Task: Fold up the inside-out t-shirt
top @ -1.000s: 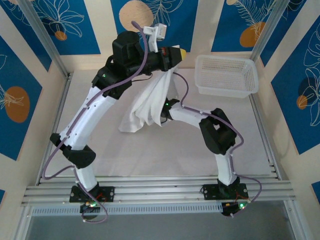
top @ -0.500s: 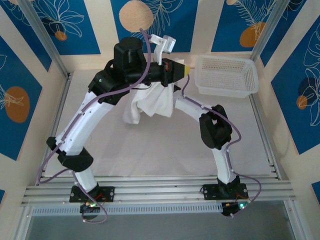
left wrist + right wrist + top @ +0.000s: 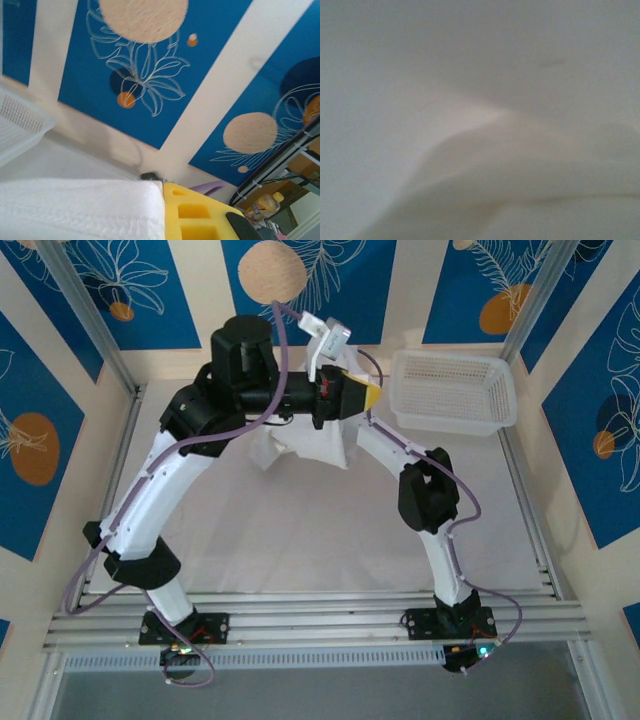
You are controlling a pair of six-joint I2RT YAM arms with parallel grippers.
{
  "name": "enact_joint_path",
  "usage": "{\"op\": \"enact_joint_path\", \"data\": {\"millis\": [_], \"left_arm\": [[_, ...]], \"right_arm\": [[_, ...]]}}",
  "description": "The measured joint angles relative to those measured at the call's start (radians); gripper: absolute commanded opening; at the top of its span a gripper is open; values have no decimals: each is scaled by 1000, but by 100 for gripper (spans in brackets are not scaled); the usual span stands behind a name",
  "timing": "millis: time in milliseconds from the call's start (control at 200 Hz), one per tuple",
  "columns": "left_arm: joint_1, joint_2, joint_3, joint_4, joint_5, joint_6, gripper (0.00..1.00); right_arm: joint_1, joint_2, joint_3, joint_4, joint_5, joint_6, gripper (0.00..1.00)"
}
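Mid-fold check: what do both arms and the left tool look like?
Left arm and right arm: white links, bulky black joint housings, a purple cable running along each. The left tool is black with yellow fingers; a white camera mount sits on its wrist.

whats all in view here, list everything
t-shirt: one, white, far middle, hanging bunched from the left hand
mesh basket: one, white, far right corner of the table
table: one, white, under everything
wall panels: several, blue with cream flower prints, around the table
left arm: one, black and white, reaching far middle
left hand: one, yellow-tipped, shut on the t-shirt
right arm: one, black and white, end behind the t-shirt
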Motion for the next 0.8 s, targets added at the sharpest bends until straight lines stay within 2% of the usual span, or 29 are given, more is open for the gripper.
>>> {"op": "enact_joint_path", "data": {"millis": [140,245,365,390,410,435,455,475,620,800], "left_arm": [[2,20,129,-70,-32,21,0],[2,33,135,-112,-47,31,0],[0,58,135,-142,-52,50,0],[0,59,135,-148,-55,57,0],[-1,60,135,-152,-58,63,0],[-2,60,134,-157,-61,67,0],[-2,60,133,-163,-63,70,0],[-2,60,132,-166,-63,72,0],[-2,61,124,-172,-63,74,0],[-2,62,124,-207,-85,79,0]], "right_arm": [[-2,72,42,-92,53,-66,0],[0,83,43,-163,97,-97,12],[0,83,37,-245,146,-141,40],[0,83,34,-263,156,-149,49],[0,83,31,-275,166,-150,61],[0,83,26,-292,174,-166,66],[1,83,23,-307,182,-172,84],[2,83,19,-321,190,-179,89],[10,88,3,-402,218,-223,97],[46,159,51,-483,313,-261,96]]}}
